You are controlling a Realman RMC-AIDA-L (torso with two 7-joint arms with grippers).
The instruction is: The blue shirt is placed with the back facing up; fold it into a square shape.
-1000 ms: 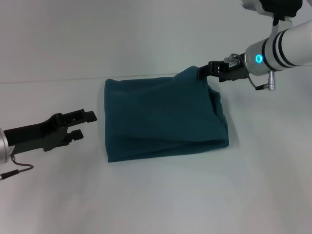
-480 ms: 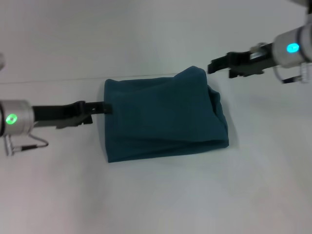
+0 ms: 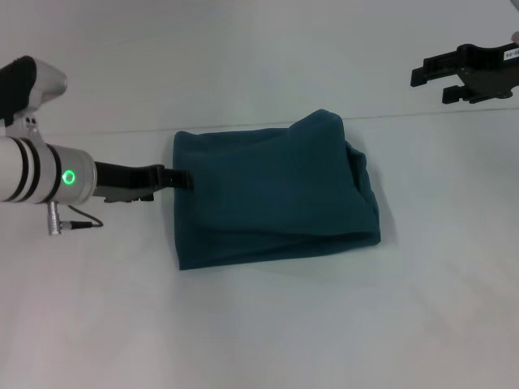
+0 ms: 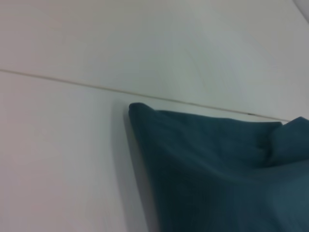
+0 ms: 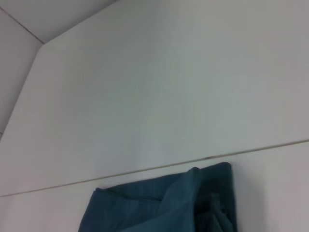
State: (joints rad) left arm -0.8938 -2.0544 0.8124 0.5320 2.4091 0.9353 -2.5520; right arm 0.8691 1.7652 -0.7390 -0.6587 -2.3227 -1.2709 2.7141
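Note:
The blue shirt (image 3: 276, 194) lies folded into a rough rectangle in the middle of the white table, plain side up, with a raised, rumpled flap at its far right corner. My left gripper (image 3: 180, 177) reaches in low from the left, its tip just over the shirt's left edge. My right gripper (image 3: 428, 87) hangs open and empty, high at the far right, well clear of the cloth. The left wrist view shows the shirt's far left corner (image 4: 217, 169). The right wrist view shows the shirt's far edge (image 5: 164, 203) from above.
The white table (image 3: 259, 324) spreads bare around the shirt. A thin seam (image 3: 81, 134) runs across the surface just behind the shirt's far edge.
My right gripper let go of the shirt's far right corner and drew back up and to the right. My left arm turned and moved in to the shirt's left edge.

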